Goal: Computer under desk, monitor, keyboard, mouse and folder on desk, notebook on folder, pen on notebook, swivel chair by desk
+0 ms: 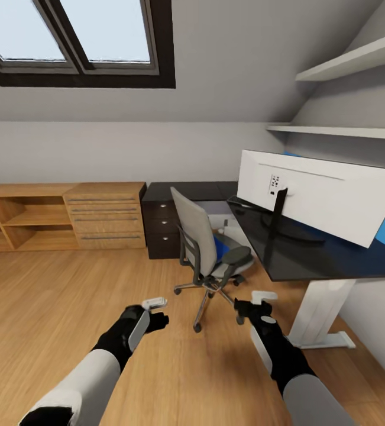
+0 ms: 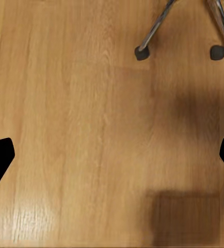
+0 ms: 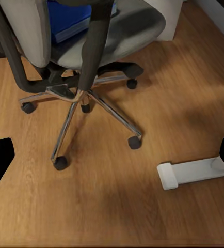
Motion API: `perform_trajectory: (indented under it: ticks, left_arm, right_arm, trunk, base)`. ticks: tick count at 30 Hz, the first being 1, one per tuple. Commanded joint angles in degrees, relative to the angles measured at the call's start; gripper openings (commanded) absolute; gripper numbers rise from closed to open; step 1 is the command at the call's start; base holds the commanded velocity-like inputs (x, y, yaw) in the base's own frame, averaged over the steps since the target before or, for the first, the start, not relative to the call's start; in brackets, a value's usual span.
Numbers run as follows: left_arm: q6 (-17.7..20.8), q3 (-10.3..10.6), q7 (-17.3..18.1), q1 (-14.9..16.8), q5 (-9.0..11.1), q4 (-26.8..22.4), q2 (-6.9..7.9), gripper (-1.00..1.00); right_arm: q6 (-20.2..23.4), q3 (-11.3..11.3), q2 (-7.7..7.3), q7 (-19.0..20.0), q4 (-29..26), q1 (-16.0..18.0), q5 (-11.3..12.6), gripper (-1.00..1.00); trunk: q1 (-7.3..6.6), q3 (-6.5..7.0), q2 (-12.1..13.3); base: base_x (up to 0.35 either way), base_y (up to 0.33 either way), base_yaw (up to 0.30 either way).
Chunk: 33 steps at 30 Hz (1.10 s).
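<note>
The swivel chair (image 1: 207, 248) stands on the wood floor in front of the desk (image 1: 298, 263), its back turned to me. The blue folder (image 1: 220, 245) lies on its seat, also seen as the folder (image 3: 73, 20) in the right wrist view above the chrome base (image 3: 78, 98). The monitor (image 1: 328, 201) stands on the desk, white back facing me. A slim dark flat item, perhaps the keyboard (image 1: 243, 203), lies beyond its stand. My left gripper (image 1: 155, 303) and right gripper (image 1: 263, 294) hover open and empty over the floor short of the chair. Mouse, notebook, pen and computer are out of view.
The desk's white leg and foot (image 1: 319, 316) stand right of my right arm; the foot (image 3: 194, 173) lies close to the chair's castors. Black drawers (image 1: 162, 228) and a light wooden chest (image 1: 106, 216) line the far wall. Shelves (image 1: 346, 62) hang above the desk.
</note>
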<state>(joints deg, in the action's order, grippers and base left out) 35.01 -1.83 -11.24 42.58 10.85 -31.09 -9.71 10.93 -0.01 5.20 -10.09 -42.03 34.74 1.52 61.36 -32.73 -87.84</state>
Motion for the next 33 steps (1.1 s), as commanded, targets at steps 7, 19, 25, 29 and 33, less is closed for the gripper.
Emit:
perform_trajectory:
  ticks: [7, 19, 25, 29, 33]
  left_arm:
    - [-12.95, -0.18, -0.68, 0.41, 0.58, 1.07, 0.12, 1.0]
    - [4.76, 1.98, -0.71, -23.61, 0.49, -44.14, 0.19, 1.0]
    - [10.21, 2.21, -0.76, -27.1, 0.49, -51.14, 0.22, 1.0]
    - [11.12, 2.26, -0.84, -27.69, 0.49, -52.34, 0.19, 1.0]
    - [11.24, 2.27, -0.87, -27.77, 0.49, -52.5, 0.15, 1.0]
  right_arm:
    - [1.64, -0.04, 0.05, -0.28, -1.43, 1.43, 2.82, 1.0]
    - [4.85, 0.03, 0.1, -0.45, -19.81, -7.97, 2.98, 1.0]
    - [6.19, 0.09, 0.25, -0.44, -22.58, -9.22, 3.06, 1.0]
    - [6.52, 0.11, 1.64, -0.46, -25.15, -9.53, 4.7, 1.0]
    - [6.64, 0.1, 2.24, -0.52, -25.67, -9.58, 5.48, 1.0]
  trunk:
    - [1.54, -1.33, -2.86]
    - [4.18, -3.48, -7.67]
    - [5.49, -4.56, -10.08]
    - [6.37, -5.27, -11.68]
    - [7.25, -5.99, -13.28]
  base:
    - [0.0, 0.0, 0.0]
    - [0.0, 0.0, 0.0]
    - [0.0, 0.0, 0.0]
    - [0.0, 0.0, 0.0]
    - [0.0, 0.0, 0.0]
